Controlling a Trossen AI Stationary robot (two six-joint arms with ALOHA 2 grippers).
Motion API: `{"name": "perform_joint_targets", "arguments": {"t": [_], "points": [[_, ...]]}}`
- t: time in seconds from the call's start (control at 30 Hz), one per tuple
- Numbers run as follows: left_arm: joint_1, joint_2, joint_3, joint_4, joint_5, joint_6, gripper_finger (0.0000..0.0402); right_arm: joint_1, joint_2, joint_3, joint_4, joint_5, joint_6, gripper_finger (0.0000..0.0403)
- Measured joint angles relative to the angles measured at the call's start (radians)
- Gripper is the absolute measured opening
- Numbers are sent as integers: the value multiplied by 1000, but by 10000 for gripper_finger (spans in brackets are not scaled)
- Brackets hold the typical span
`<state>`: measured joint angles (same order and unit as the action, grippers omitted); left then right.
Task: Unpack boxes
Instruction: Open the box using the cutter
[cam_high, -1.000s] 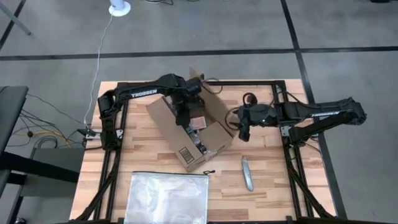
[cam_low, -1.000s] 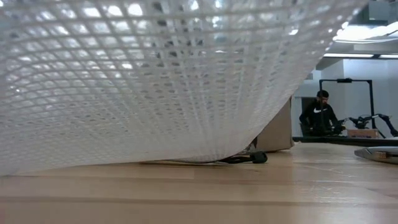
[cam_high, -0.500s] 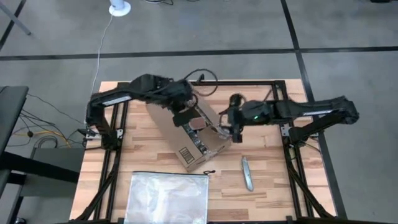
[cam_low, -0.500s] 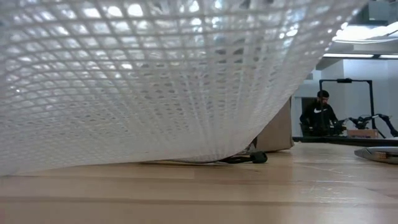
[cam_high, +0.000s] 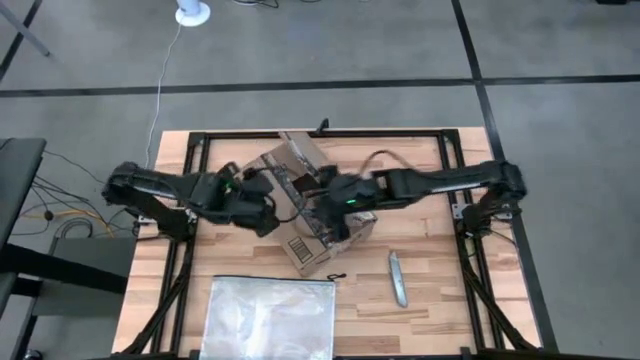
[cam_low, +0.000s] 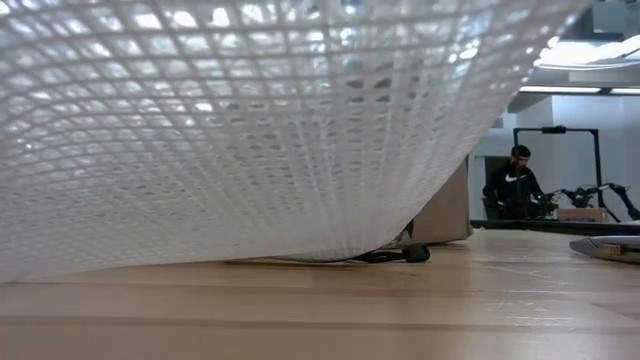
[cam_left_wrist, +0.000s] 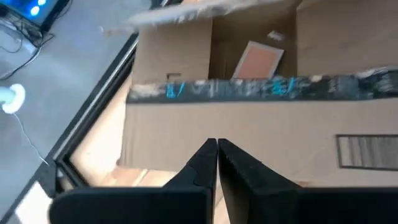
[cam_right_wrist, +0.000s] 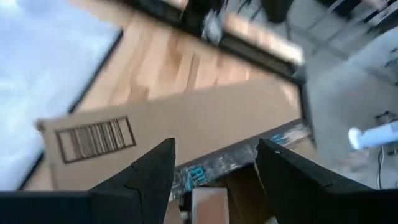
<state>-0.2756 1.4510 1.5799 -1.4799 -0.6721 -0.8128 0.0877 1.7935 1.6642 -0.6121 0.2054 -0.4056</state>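
The brown cardboard box lies open in the middle of the table, its flaps raised at the far side. A dark printed tape strip and a barcode label show on its walls. A flat orange-brown card lies inside. My left gripper is shut and stands at the box's left side wall. My right gripper is open over the box's opening, with nothing between its fingers. My left gripper's shut fingertips point down beside the box's taped side wall, on the table's left. I cannot tell whether they touch it.
A clear zip bag lies at the near edge and fills most of the low view. A grey folding knife lies near right of the box. Black frame rails run along the table's sides. A person stands far behind.
My left gripper has drawn back from over the box toward the table's left and near edges, and now stands low beside the box's left wall. My right gripper has gone toward the table's left, from beside the box to over its opening.
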Motion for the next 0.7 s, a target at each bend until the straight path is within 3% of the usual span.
{"name": "perform_joint_targets", "arguments": {"t": [0.17,0.33,0.5,0.7], "points": [[6,-162,-308,285,36,34,0,-31,173,133,-177,2,-82,207],[77,-209,-546,652,104,207,0,-108,215,180,-287,90,-94,207],[160,-162,-672,959,108,359,0,-183,179,196,-377,133,-94,207],[251,-55,-740,1188,117,469,0,-252,107,196,-417,194,-97,207]]}}
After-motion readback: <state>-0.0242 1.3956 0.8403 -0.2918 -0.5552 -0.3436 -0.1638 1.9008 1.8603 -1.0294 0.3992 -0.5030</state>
